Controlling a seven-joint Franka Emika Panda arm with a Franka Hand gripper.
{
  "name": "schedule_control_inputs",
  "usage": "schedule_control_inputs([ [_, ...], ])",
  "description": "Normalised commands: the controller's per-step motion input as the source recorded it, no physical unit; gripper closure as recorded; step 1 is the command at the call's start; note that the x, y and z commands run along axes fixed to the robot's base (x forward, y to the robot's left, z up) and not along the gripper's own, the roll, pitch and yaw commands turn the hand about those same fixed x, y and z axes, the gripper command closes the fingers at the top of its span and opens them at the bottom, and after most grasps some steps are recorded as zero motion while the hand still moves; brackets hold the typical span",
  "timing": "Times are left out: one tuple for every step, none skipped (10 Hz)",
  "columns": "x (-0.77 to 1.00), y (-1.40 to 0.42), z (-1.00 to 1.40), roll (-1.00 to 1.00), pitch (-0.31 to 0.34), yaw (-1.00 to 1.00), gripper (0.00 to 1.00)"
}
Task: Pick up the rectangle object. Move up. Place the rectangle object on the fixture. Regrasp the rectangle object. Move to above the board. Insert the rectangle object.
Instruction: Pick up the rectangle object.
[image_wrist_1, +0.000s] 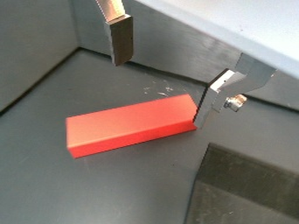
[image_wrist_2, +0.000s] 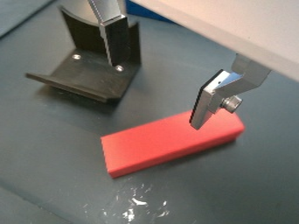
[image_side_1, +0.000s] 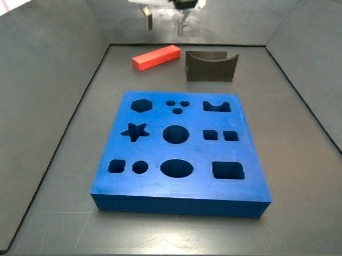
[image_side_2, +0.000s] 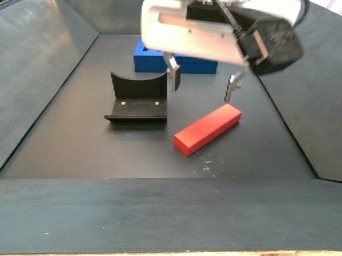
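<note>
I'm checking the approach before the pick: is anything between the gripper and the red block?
Nothing visible is. The gripper hangs open above the rectangle object, one finger near its end. The fixture stands off to the side, apart from the block.

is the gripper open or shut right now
Open: the gripper hangs over the rectangle object, its fingers spread wide with nothing between them.

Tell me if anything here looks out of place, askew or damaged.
Nothing stands out. The rectangle object lies flat on the floor beside the fixture, the board looks intact, and the open gripper hangs above the block.
</note>
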Motion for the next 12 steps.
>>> schedule_control_inputs([
  [-0.08, 0.10, -0.64, -0.05, -0.463, -0.71, 0.00],
  [-0.08, 0.10, -0.66, -0.05, -0.449, -0.69, 0.00],
  [-0.10, 0.12, -0.68, -0.04, -0.429, -0.70, 0.00],
  [-0.11, 0.18, -0.69, 0.00, -0.411, -0.67, 0.00],
  [-0.13, 0.20, -0.71, 0.00, -0.400, -0.66, 0.00],
  [-0.14, 0.15, -0.72, 0.00, -0.383, -0.62, 0.00],
  [-0.11, 0.04, -0.76, 0.00, -0.349, -0.58, 0.00],
  [-0.06, 0.00, -0.79, 0.00, -0.331, -0.57, 0.00],
  [-0.02, 0.00, -0.81, 0.02, -0.320, -0.56, 0.00],
  [0.00, 0.00, -0.81, 0.02, -0.326, -0.55, 0.00],
  [0.00, 0.00, -0.81, 0.01, -0.334, -0.53, 0.00],
  [0.00, 0.00, -0.81, 0.01, -0.334, -0.51, 0.00],
])
